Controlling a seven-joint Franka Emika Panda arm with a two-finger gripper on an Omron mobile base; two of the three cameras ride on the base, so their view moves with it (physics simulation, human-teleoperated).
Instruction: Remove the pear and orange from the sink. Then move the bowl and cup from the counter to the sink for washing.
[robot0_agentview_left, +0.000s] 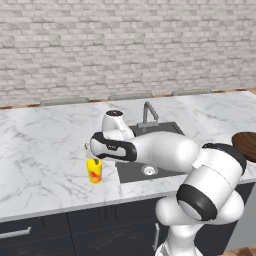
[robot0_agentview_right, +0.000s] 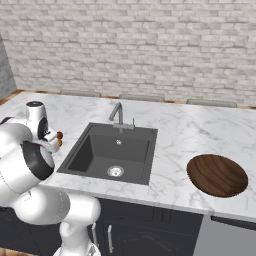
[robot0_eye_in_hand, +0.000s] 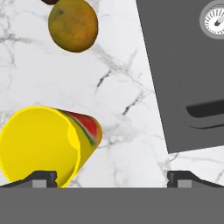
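The cup (robot0_eye_in_hand: 46, 146) stands on the table (robot0_agentview_left: 45, 150) at the sink's (robot0_agentview_right: 112, 150) nine o'clock side. The hand (robot0_eye_in_hand: 113, 177) hovers above with jaws spread wide, off-centre: one finger may strike the rim and topple it toward the orange (robot0_eye_in_hand: 73, 25).

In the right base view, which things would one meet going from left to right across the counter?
Small round yellow-orange fruit → dark grey recessed sink basin with its grey metal faucet → wide shallow dark brown wooden bowl.
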